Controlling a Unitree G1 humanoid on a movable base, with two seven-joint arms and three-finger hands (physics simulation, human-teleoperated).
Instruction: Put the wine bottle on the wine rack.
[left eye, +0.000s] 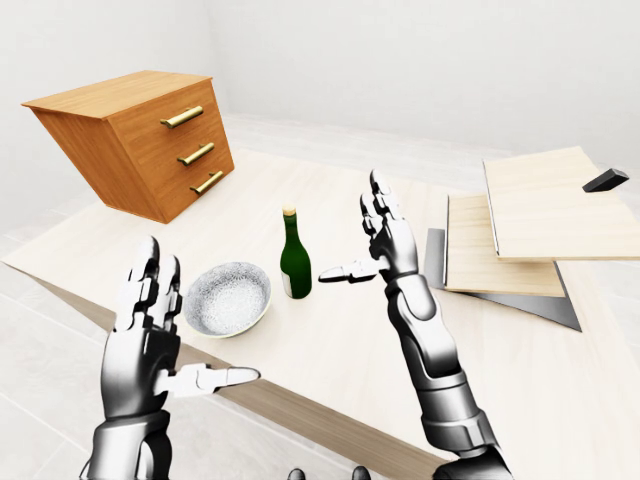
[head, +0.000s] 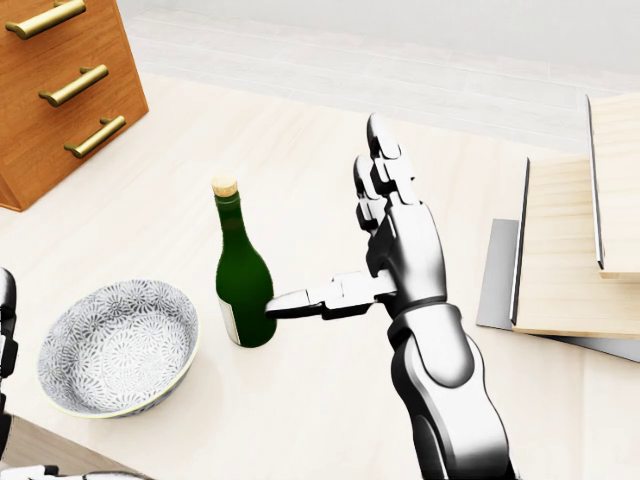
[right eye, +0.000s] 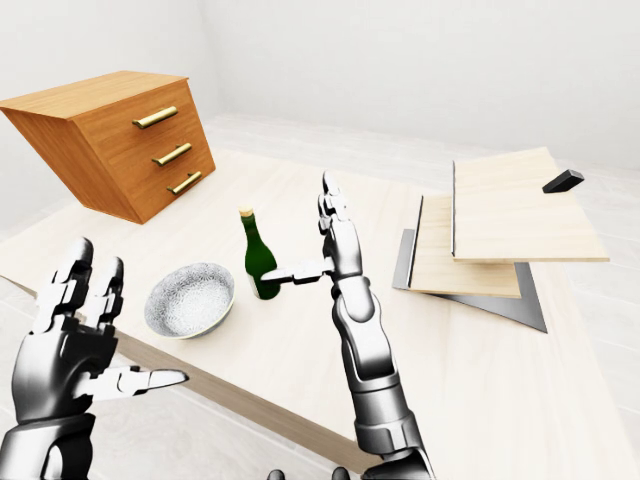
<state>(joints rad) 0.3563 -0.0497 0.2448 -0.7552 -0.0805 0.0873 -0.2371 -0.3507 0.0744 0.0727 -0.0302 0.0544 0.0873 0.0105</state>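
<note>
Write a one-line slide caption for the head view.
Open right hand reaches toward upright wine bottle beside patterned bowl.

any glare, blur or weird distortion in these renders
Head view: sharp all over, flat even light, only a soft sheen on the wine bottle and right hand. Left-eye view: wide-angle stretch makes the drawer cabinet lean, and shadows on the table are faint. Right-eye view: same skew, no blur.

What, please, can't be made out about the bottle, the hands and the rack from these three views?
- Contact: in the head view the right hand has its thumb tip overlapping the wine bottle; touching or just short is unclear.
- Left hand: cut off by the head view's left edge.
- Bottle label: too small to read.
- Wine rack: only stacked wooden boards show; bottle slots are not visible.
</note>
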